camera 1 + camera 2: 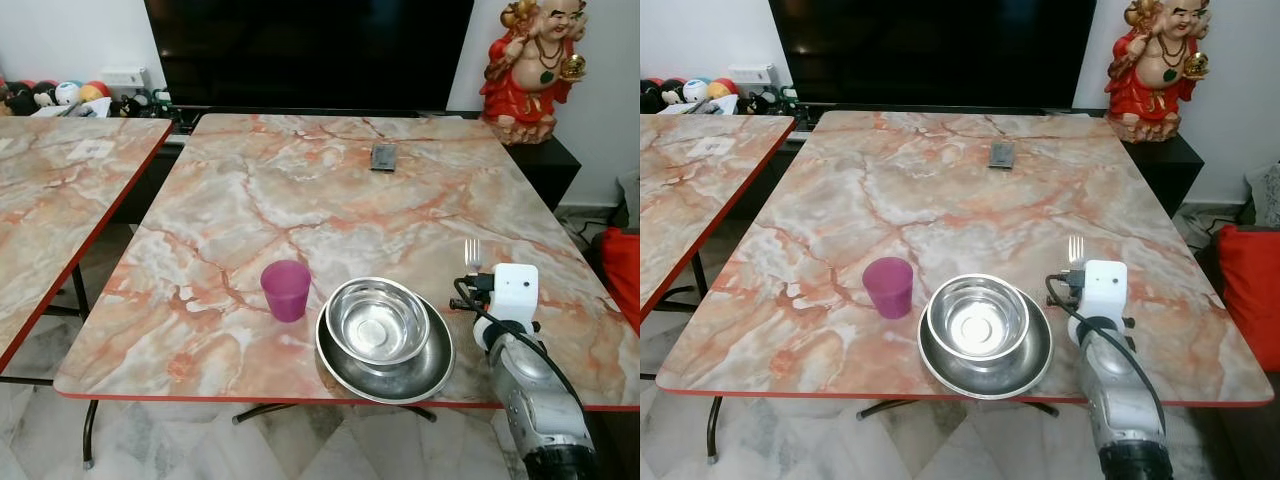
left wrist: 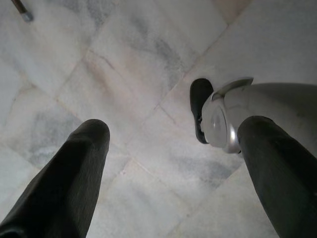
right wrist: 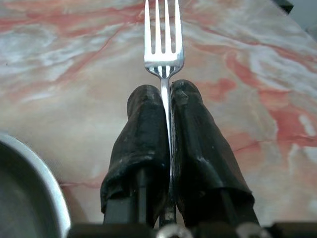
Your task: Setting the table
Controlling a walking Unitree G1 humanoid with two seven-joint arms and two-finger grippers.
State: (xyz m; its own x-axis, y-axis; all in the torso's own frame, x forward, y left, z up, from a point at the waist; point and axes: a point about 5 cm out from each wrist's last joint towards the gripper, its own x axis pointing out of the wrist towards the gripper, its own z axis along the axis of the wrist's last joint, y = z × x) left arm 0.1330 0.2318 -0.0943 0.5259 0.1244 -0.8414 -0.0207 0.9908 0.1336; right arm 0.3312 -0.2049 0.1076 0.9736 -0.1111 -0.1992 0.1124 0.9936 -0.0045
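Near edge of the marble-patterned folding table with red trim (image 1: 250, 200): right gripper (image 3: 166, 96) over the tabletop just right of the dishes, its two black fingers (image 3: 143, 134) pressed tight together on the handle of a silver metal fork (image 3: 163, 44); tines stick out past the fingertips, pointing away from the robot, held above the table surface; silver right arm with white wrist block (image 1: 515, 290) reaches in from the lower right. Just left of it, a shallow round stainless-steel plate (image 1: 420, 375) at the table's front edge, with a smaller shiny stainless-steel bowl (image 1: 378, 320) sitting upright in it; rim of the plate shows at the corner of the right wrist view. Just left of the plate, apart from it, a small upright purple plastic cup (image 1: 286, 290). Left gripper (image 2: 173, 148) hangs low over the pale marble floor tiles (image 2: 124, 74), fingers spread wide, gripping nothing; the robot's silver leg and black foot (image 2: 233, 119) lie between them. Farther off, a small dark flat rectangular object (image 1: 383, 157) lies near the table's far edge; a second marble-patterned table (image 1: 60, 190) stands to the left; behind, a large black screen (image 1: 310, 50), a red-and-gold laughing figurine (image 1: 530, 65) on a dark cabinet, and coloured balls (image 1: 70, 93) at far left.
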